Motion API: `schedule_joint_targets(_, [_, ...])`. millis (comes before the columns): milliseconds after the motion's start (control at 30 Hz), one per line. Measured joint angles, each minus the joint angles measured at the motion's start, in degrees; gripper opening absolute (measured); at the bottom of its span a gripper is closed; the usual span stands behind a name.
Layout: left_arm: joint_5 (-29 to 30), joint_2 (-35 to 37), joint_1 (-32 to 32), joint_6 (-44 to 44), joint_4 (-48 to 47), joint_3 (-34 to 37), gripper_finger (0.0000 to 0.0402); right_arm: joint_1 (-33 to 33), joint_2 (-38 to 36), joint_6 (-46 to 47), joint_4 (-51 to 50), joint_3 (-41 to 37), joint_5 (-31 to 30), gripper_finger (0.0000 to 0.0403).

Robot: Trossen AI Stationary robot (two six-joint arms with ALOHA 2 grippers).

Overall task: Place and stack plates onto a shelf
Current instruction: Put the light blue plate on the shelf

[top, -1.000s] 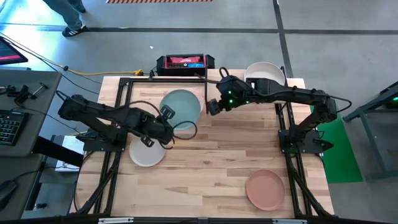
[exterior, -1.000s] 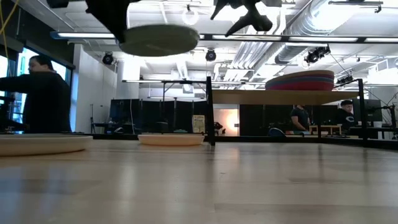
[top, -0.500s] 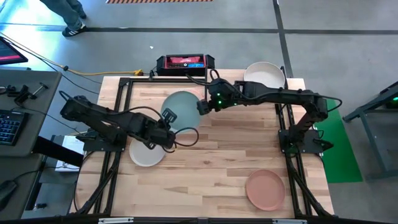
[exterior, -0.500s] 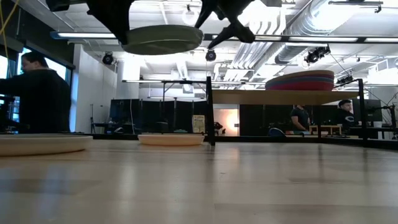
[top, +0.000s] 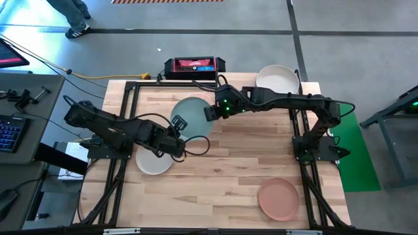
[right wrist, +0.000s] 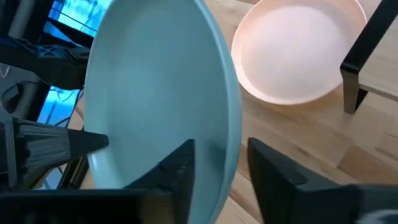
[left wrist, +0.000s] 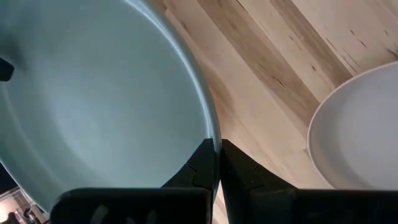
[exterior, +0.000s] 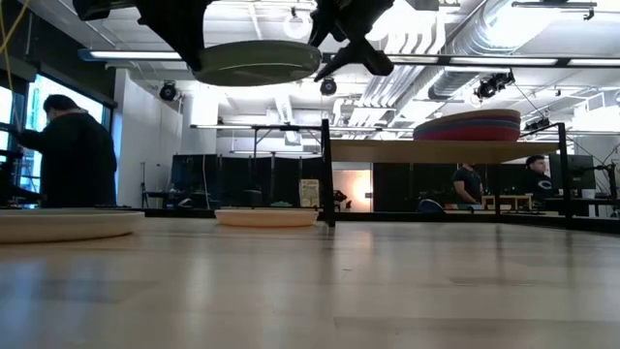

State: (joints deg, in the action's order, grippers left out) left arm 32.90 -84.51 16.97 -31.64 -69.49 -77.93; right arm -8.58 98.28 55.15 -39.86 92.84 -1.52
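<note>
The teal plate (top: pixel 192 112) hangs level in the air over the table's far middle, well above the wood in the low view (exterior: pixel 254 62). My left gripper (top: pixel 177 126) is shut on its left side. My right gripper (top: pixel 210 112) is open at the plate's right side. In the right wrist view its two fingers (right wrist: pixel 181 167) stand on either side of the plate's rim (right wrist: pixel 231 118); whether they touch it I cannot tell. The shelf (exterior: pixel 446 150) at the far right corner carries a stack of plates (exterior: pixel 468 126). My left gripper (left wrist: pixel 216 152) pinches the teal plate's rim (left wrist: pixel 210 121) between its two fingers, which come steeply down from the table's left. The plate is lifted clear of the table and sits roughly level, reaching away from the fingers toward my right gripper.
A pale plate (top: pixel 155 161) lies on the table under my left arm, also in the left wrist view (left wrist: pixel 360 124). A salmon-brown plate (top: pixel 279 198) lies near the right front corner. Black frame posts (top: pixel 128 124) stand along both sides. People stand in the room behind.
My right gripper has moved toward the table's left, closing on the teal plate until its open fingers stand about the plate's right rim. My left gripper has held the plate nearly still, keeping it level and aloft.
</note>
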Motion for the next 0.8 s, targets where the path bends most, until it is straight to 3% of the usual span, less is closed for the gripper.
schedule_joint_targets(167, [2.4, 0.0, 0.0, 0.6, 0.0, 0.0, 0.0001, 0.0, 0.0, -0.1, -0.1, 0.0, -1.4, 0.003])
schedule_joint_targets(233, [2.6, 0.0, 0.0, 1.3, 0.1, 0.0, 0.0001, 0.1, -0.1, -0.6, 0.2, 0.0, -1.7, 0.0011])
schedule_joint_targets(500, [2.5, 0.0, 0.0, 3.5, 0.7, 0.0, 0.0017, 0.5, -0.2, 0.6, 0.3, 0.0, -2.2, 0.0005])
schedule_joint_targets(800, [-4.3, 0.0, -0.1, 9.0, 0.7, 0.0, 0.0057, 0.9, -0.2, 2.1, 0.1, 0.0, -2.6, 0.0002])
